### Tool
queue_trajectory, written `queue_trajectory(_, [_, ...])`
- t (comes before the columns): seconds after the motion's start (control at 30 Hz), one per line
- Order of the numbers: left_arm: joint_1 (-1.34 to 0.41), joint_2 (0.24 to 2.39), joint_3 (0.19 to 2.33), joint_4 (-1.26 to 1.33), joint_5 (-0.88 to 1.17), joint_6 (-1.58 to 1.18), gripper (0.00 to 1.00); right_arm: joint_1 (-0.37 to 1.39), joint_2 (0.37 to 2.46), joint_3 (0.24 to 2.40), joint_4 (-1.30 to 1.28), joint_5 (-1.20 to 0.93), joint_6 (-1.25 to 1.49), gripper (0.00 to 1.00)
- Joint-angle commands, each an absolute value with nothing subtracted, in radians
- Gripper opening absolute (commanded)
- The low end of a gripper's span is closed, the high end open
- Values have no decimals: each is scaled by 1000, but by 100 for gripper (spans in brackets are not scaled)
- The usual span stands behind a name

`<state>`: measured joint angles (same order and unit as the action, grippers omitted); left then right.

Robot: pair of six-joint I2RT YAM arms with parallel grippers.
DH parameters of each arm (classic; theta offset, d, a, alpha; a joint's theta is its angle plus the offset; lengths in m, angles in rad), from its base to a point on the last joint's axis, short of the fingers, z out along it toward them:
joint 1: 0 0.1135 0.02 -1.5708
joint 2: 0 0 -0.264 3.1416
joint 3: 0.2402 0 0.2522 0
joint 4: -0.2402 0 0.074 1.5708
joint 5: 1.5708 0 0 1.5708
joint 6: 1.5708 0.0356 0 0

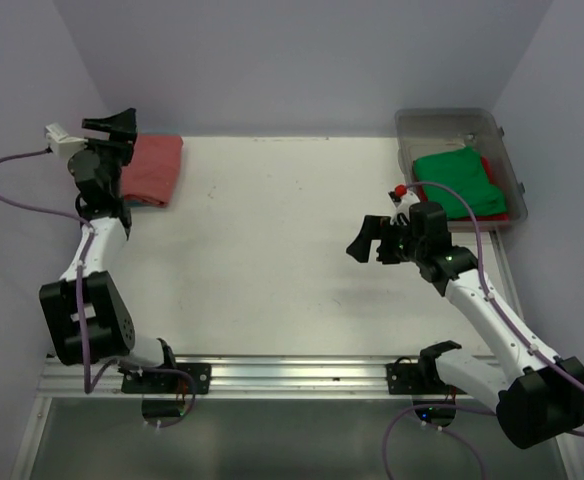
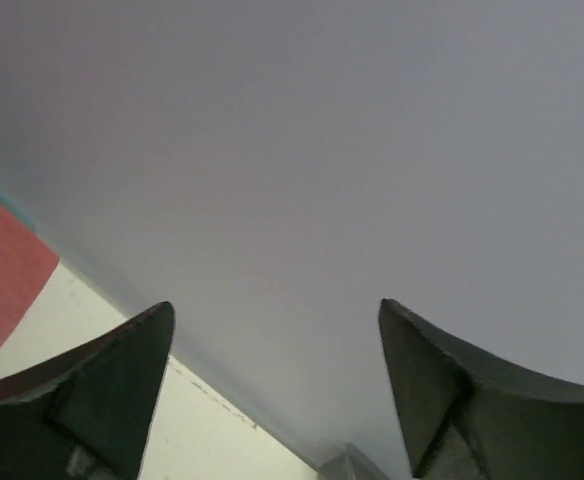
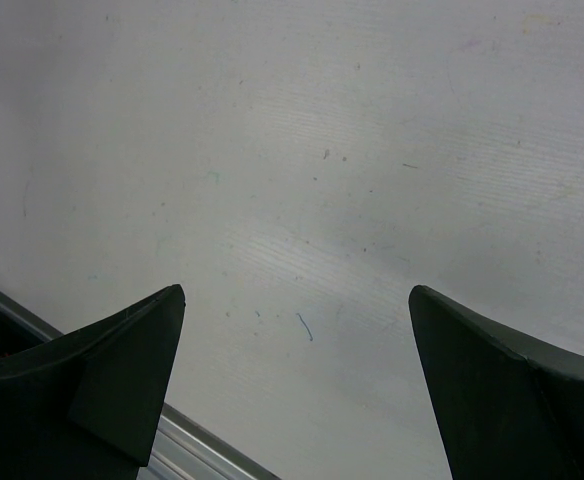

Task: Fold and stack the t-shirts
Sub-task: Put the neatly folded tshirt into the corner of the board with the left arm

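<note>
Bench (image 1: 272, 230) far-left: folded salmon-red shirt (image 1: 152, 168) lying flat, left jaws wide apart, empty, raised by its left edge | centre-right: right jaws wide apart, empty, above bare bench | far-right: green shirt (image 1: 457, 185) on red shirt (image 1: 489, 170) inside clear bin (image 1: 447, 112)

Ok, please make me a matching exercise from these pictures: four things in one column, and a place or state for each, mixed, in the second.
1. salmon-red shirt
2. green shirt
3. left gripper
4. right gripper

A. lies in the clear bin
B. open, over the bare table
C. folded, at the table's far left
D. open, next to the folded shirt

Pairs: 1-C, 2-A, 3-D, 4-B
</note>
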<state>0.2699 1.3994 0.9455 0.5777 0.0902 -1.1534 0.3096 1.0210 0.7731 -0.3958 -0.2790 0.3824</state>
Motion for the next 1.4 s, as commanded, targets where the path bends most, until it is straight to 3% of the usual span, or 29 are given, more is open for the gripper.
queue_trajectory(0.0, [281,1619,1067,609,139,-1063,79,314,1015,764,-356,-281,391,99])
queue_trajectory(0.03, [288,1678,1128,648,206,-1071,60,314,1015,762,-359,-281,393,99])
queue_trajectory(0.07, [296,1736,1158,661,233,-1083,1,314,1011,761,-359,-282,393,99])
queue_trajectory(0.2, [330,2037,1310,589,295,-1104,0,313,996,758,-360,-299,400,98])
queue_trajectory(0.57, [331,2180,1060,632,192,-1146,0,314,960,770,-396,-268,396,99])
queue_trajectory(0.73, [333,2129,988,830,247,-1149,0,314,956,769,-403,-259,385,99])
queue_trajectory(0.9, [321,1893,1008,891,291,-1097,0,314,953,759,-379,-253,391,99])
queue_trajectory(0.93, [313,1847,1029,870,288,-1051,3,314,954,761,-373,-250,394,99])
queue_trajectory(0.97, [304,1754,1040,847,288,-1028,12,314,956,759,-367,-247,400,99])
queue_trajectory(1.03, [264,1659,1043,809,293,-965,16,314,951,753,-342,-238,413,99])
queue_trajectory(1.1, [220,1531,1025,790,317,-948,31,314,951,744,-325,-215,420,99])
queue_trajectory(1.13, [204,1494,1011,792,360,-956,45,313,953,742,-302,-204,428,99])
queue_trajectory(1.23, [134,1375,939,815,475,-950,72,314,966,775,-328,-115,426,99])
queue_trajectory(1.27, [88,1317,922,801,498,-930,100,314,968,785,-334,-103,422,99])
queue_trajectory(1.37, [10,1188,864,697,554,-823,100,314,945,808,-336,-49,423,99])
